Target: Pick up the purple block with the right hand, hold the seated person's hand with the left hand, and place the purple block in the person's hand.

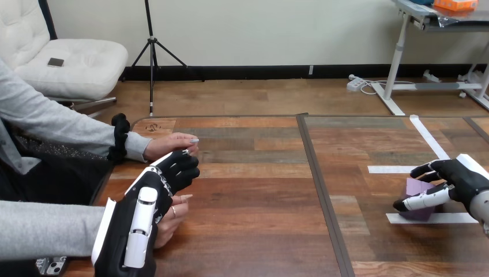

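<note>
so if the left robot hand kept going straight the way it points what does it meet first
Probably the person's upper hand, just beyond the left robot hand; depth is unclear, so it might pass above it.

On the wooden worktop [259, 190], the robot's right hand [461, 182] closes on a small purple block [416, 188] standing among white tape strips [429, 218], thumb across its near face. At the left, the left hand [147, 216] lies over the person's nearer hand [173, 222]. The person's farther hand [173, 144] rests just beyond.
</note>
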{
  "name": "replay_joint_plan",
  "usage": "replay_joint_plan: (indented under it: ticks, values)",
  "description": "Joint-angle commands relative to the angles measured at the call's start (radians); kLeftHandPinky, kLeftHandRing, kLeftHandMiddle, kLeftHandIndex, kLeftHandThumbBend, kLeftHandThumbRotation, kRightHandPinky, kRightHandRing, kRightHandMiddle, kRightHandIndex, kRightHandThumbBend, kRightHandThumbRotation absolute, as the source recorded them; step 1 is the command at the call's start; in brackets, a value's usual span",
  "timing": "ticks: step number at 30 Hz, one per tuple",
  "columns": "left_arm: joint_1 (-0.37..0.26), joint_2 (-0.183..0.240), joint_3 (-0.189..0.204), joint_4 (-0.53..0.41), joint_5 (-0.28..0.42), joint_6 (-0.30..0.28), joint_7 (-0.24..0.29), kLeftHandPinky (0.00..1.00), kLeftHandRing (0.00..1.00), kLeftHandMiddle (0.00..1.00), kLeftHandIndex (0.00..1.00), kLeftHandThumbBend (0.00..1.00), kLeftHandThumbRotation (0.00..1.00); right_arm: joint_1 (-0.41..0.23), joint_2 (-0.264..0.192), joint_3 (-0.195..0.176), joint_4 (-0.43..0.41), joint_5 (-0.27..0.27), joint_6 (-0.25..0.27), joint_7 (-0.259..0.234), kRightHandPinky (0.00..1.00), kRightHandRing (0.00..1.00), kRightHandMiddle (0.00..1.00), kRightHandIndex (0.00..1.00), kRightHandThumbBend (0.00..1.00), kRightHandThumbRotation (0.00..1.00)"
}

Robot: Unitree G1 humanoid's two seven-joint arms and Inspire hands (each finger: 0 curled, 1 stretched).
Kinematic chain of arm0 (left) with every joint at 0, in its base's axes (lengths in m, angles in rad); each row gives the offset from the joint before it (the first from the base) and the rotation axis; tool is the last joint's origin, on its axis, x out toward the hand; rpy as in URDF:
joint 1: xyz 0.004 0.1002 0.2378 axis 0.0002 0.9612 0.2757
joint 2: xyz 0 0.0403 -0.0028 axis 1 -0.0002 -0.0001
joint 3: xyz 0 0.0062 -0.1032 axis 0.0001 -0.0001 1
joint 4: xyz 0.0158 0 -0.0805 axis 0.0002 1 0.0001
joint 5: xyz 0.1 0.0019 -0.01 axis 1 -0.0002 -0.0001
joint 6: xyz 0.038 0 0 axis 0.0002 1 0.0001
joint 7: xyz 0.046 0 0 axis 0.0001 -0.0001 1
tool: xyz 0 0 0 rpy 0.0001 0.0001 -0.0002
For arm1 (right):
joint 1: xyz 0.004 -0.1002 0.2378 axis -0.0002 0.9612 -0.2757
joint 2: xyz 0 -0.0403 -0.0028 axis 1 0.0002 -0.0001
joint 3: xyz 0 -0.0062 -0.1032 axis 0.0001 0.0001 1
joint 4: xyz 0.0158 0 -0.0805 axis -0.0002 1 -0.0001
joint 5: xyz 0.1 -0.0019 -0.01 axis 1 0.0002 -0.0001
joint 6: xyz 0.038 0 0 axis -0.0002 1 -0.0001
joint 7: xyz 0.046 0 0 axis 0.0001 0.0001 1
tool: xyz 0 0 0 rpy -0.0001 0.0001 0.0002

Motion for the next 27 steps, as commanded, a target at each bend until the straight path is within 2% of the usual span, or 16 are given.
replay_joint_plan:
  ticks: [1,16,21,27]
  values:
    - [-0.052,-0.029,0.017,-0.016,-0.002,-0.019,0.004,0.80,0.77,0.77,0.75,0.36,1.00,-0.025,-0.028,0.040,0.003,-0.035,-0.008,-0.003,0.64,0.67,0.74,0.72,0.91,0.00]
    - [-0.057,-0.024,0.015,-0.025,-0.019,-0.008,-0.008,0.81,0.79,0.78,0.76,0.35,1.00,-0.053,-0.050,0.051,0.006,-0.043,-0.005,0.051,0.61,0.67,0.72,0.71,0.95,0.00]
    - [-0.055,-0.024,0.016,-0.030,-0.014,-0.005,-0.004,0.82,0.80,0.78,0.76,0.34,1.00,-0.067,-0.053,0.060,0.005,-0.047,0.015,0.063,0.62,0.69,0.74,0.72,0.97,0.00]
    - [-0.056,-0.026,0.017,-0.033,-0.011,-0.003,0.002,0.82,0.81,0.78,0.76,0.33,1.00,-0.073,-0.051,0.067,0.002,-0.054,0.024,0.051,0.62,0.68,0.73,0.71,0.98,0.00]
